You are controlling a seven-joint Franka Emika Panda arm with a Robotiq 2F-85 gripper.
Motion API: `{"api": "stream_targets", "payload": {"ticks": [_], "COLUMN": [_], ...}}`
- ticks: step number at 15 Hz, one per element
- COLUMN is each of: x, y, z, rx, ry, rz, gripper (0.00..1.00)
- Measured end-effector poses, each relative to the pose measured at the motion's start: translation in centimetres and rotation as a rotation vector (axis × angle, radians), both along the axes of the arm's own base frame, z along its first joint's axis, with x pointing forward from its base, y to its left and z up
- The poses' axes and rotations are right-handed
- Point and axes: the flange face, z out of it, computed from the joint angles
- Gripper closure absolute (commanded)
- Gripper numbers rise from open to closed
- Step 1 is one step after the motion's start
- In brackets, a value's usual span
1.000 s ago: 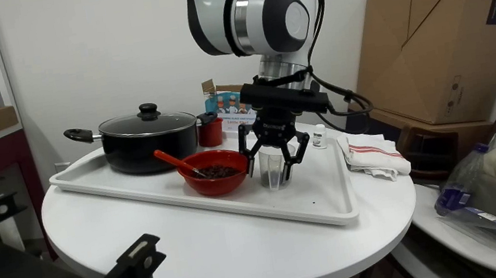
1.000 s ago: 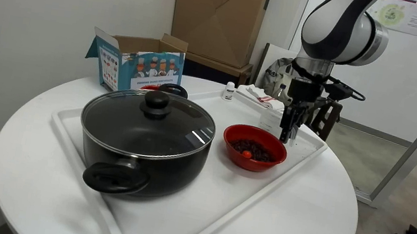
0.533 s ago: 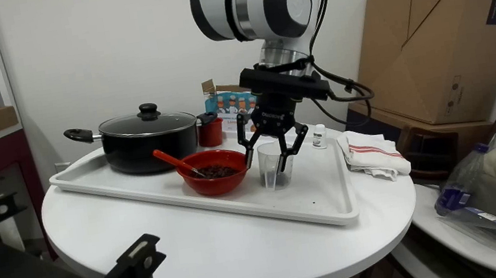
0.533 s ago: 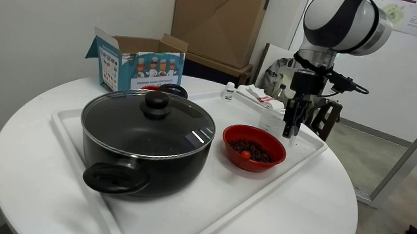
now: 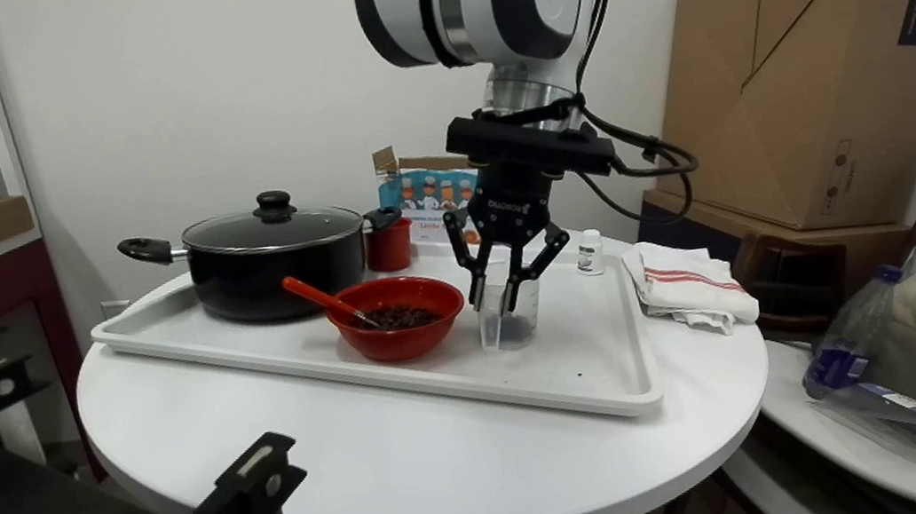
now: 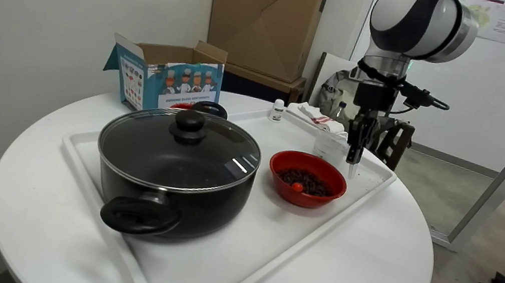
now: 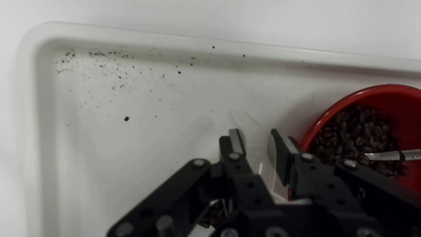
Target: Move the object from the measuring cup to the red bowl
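so, claw [image 5: 492, 302] around cup handle [image 5: 492, 334]

In an exterior view, the gripper [image 5: 494, 304] hides some of the measuring cup [image 5: 526, 312], and we can't tell if they touch. In the wrist view, the right edge cuts off the red bowl [image 7: 407, 110]. We can't read the white bottle [image 5: 589, 255].

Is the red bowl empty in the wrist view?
No, dark coffee beans lie inside the red bowl in that view.
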Motion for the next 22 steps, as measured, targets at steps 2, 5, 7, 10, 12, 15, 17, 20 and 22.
{"api": "stream_targets", "payload": {"ticks": [2,5,7,10,12,15,17,20,22], "x": [0.0,0.0,0.0,-0.2,-0.6,-0.8,-0.7,-0.6,-0.6], "y": [0.1,0.3,0.5,0.4,0.4,1.2,2.5,5.2,7.1], "z": [0.5,2.9,5.3,9.4,11.8,14.1,14.7,14.2,13.2], "rx": [0.002,0.007,0.009,0.016,0.021,0.033,0.036,0.045,0.05], "ry": [0.014,0.05,0.078,0.138,0.185,0.241,0.268,0.319,0.367], "rz": [0.002,0.01,0.016,0.018,0.021,0.067,0.109,0.168,0.203], "gripper": [0.87,0.86,0.87,0.86,0.87,0.87,0.86,0.86,0.87]}}
